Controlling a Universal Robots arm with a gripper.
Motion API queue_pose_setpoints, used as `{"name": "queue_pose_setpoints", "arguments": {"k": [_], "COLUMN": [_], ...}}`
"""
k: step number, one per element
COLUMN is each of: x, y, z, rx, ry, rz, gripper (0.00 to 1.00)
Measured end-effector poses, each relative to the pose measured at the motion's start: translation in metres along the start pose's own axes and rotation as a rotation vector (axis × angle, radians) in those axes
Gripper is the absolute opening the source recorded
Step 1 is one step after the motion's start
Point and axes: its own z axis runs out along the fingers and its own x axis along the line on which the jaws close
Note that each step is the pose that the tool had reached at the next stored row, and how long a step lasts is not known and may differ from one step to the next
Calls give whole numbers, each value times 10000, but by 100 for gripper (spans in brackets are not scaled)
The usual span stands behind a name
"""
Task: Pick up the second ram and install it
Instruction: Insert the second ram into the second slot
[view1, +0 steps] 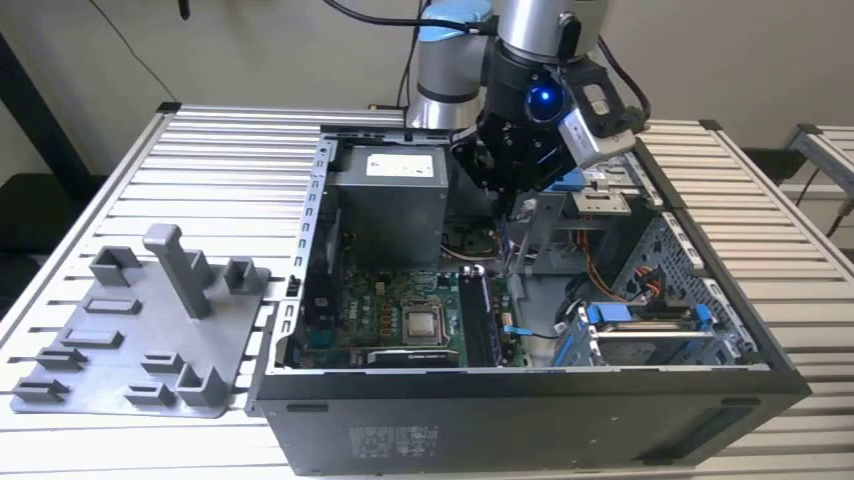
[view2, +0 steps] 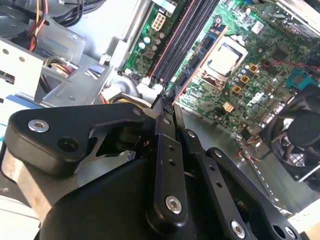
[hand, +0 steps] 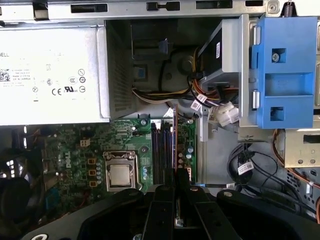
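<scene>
My gripper (view1: 514, 225) hangs inside the open computer case (view1: 534, 405), above the motherboard. Its black fingers are shut on the second ram, a thin dark stick seen edge-on with a reddish rim (hand: 175, 140). In the second wrist view the ram (view2: 199, 65) runs out from the gripper (view2: 166, 102) over the board. In the first wrist view it lines up beside the long black memory slots (hand: 160, 150), just past the gripper (hand: 175, 177). I cannot tell whether the stick touches a slot.
The grey fixture tray (view1: 134, 340) with upright posts lies on the slatted table at the exterior view's left. Inside the case are the power supply (view1: 387, 190), the processor (hand: 120, 175), loose cables (hand: 215, 107), a blue drive bracket (hand: 282, 65) and a fan (view2: 300, 135).
</scene>
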Motion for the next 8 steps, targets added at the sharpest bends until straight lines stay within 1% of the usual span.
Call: {"name": "queue_pose_setpoints", "arguments": {"k": [8], "x": [0], "y": [0], "z": [41], "rx": [0], "ry": [0], "rz": [38], "gripper": [14]}}
